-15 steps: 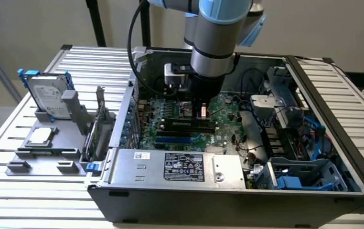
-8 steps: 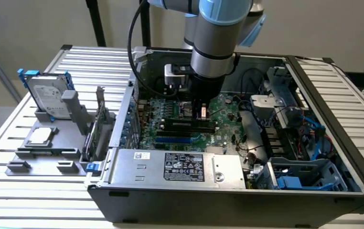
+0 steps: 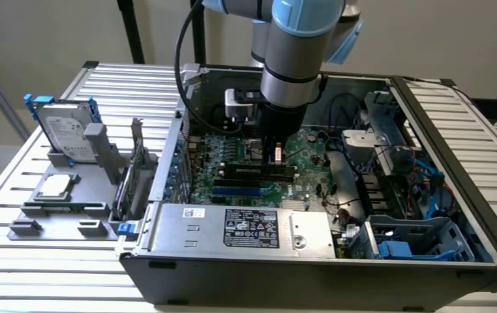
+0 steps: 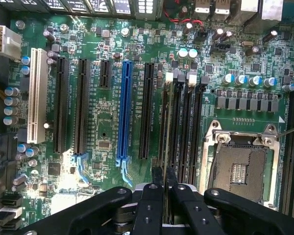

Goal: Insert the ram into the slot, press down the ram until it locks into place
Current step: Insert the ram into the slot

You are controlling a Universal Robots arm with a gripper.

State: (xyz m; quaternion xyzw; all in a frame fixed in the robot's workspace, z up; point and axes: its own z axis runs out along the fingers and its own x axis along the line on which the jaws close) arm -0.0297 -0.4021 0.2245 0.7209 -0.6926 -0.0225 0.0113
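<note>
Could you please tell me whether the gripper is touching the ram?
Touching: the wrist view shows the gripper clamped on the ram, seen edge-on, with no gap on either side.

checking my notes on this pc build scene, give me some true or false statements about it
The gripper is down inside the open case. True.
The hard drive is mounted inside the case. False: it stands on a grey holder outside, at the exterior view's left.
The blue slot has black slots on both sides. True.
The processor socket carries a cooler. False: it is bare.
The ram lies flat on the table. False: it is edge-on between the gripper's fingers, at the black memory slots.
</note>
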